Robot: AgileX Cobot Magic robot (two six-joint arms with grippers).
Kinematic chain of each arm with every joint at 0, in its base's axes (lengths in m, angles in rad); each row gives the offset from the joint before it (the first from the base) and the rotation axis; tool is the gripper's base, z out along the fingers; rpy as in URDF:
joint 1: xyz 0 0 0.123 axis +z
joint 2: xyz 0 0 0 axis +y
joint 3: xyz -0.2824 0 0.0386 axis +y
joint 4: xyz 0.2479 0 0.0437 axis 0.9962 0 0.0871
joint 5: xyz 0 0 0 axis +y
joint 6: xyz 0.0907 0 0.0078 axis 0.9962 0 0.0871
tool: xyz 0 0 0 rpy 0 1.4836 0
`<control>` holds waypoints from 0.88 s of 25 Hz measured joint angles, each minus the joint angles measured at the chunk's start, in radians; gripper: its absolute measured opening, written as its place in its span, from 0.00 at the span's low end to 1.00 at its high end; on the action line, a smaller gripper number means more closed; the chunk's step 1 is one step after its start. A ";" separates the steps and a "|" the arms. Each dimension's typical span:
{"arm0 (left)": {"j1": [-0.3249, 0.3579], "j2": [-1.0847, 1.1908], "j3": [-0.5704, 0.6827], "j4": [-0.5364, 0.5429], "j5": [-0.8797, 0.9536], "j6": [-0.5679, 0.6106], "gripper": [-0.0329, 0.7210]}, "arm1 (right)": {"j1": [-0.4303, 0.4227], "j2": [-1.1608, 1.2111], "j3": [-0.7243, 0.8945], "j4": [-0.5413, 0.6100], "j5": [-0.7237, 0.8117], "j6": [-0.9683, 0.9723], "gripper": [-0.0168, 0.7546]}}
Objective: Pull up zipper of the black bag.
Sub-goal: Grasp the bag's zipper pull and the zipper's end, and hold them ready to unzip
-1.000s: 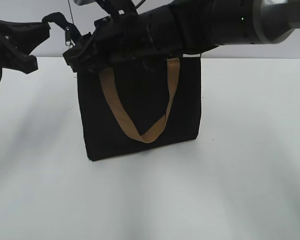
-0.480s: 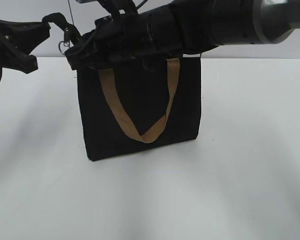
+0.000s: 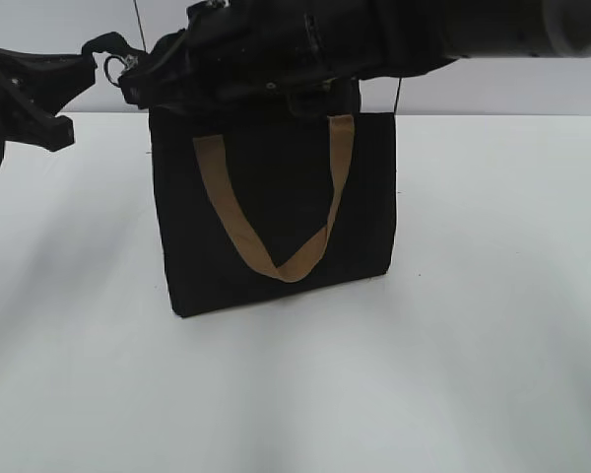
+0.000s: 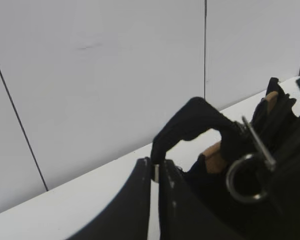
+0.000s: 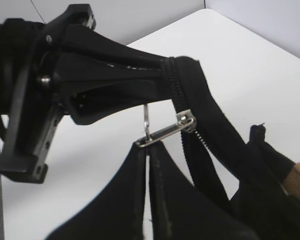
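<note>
Right gripper (image 5: 149, 150): fingers are pressing together with almost no gap, pinching the end of the silver pull (image 5: 166, 131) of the zipper (image 5: 190, 107). The pull is standing out sideways from the slider, so it is taking the load.

Left gripper (image 4: 155, 172): jaws are closing to a thin slit on the black fabric tab (image 4: 190, 122) at the end of the zip tape, bracing it. In the right wrist view the left gripper's body is sitting just behind the pull.

The black bag (image 3: 276, 212) is standing upright on the white table (image 3: 492, 325), near its middle, with a tan strap handle (image 3: 276, 212) hanging down the front panel. Both grippers are working at its upper left corner in the exterior view; the right arm is reaching across the whole top edge and hiding it.

Handling, as judgement: the bag is looking soft, light and floppy, so it will likely lift or fold rather than resist. The pull is small, hard and probably slippery; it is best taken at its free end, with the tape end held taut opposite.

A metal ring (image 4: 246, 177) is hanging close by.
</note>
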 joint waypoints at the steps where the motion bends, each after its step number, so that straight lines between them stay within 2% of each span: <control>1: 0.000 0.000 0.000 0.000 0.005 0.000 0.05 | -0.005 -0.013 0.000 -0.029 0.013 0.031 0.00; 10: 0.000 0.000 0.000 -0.001 0.066 0.000 0.05 | -0.058 -0.068 -0.001 -0.371 0.142 0.364 0.00; 22: -0.002 0.000 0.000 -0.035 0.159 0.000 0.05 | -0.132 -0.071 -0.001 -0.431 0.148 0.424 0.00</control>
